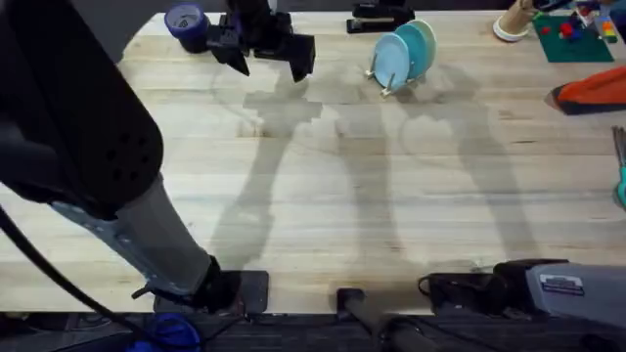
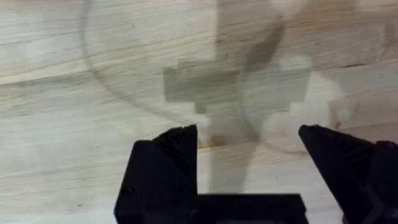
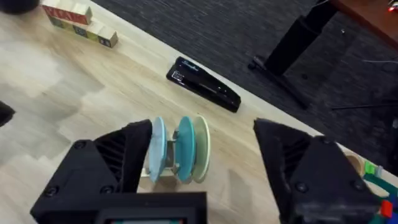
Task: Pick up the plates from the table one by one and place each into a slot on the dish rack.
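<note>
right of left pincer (image 1: 266, 61), racked plates (image 1: 406, 51)

Overhead: dish rack (image 1: 394, 80) at 1 o'clock on the tabletop (image 1: 323, 196), holding three plates upright: light-blue plate (image 1: 390, 57), turquoise plate (image 1: 413, 49), cream plate (image 1: 428, 41) behind. Left tool (image 1: 266, 61) at 11 o'clock, fingers apart, empty, above bare wood. Blue-rimmed dark cup (image 1: 185, 22) beside it at far edge.
</note>
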Robot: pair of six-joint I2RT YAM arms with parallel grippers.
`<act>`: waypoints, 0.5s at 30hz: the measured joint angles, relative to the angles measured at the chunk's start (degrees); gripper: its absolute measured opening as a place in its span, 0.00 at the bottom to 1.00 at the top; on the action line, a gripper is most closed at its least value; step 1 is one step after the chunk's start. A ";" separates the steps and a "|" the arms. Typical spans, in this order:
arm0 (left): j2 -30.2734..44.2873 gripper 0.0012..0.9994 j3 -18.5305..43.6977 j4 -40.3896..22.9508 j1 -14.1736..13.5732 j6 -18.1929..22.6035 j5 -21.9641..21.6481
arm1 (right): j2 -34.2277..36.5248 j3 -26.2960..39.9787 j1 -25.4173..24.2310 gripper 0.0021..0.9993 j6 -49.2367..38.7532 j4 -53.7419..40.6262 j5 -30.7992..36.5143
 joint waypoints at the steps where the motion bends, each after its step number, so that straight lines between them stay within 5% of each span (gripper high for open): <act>1: 0.01 0.99 0.00 0.00 0.00 0.00 0.00 | -0.40 0.00 0.00 0.99 0.00 -0.54 0.00; 15: 0.00 0.99 0.00 0.00 0.00 0.00 0.00 | -3.76 0.00 0.00 0.99 2.44 -7.98 0.00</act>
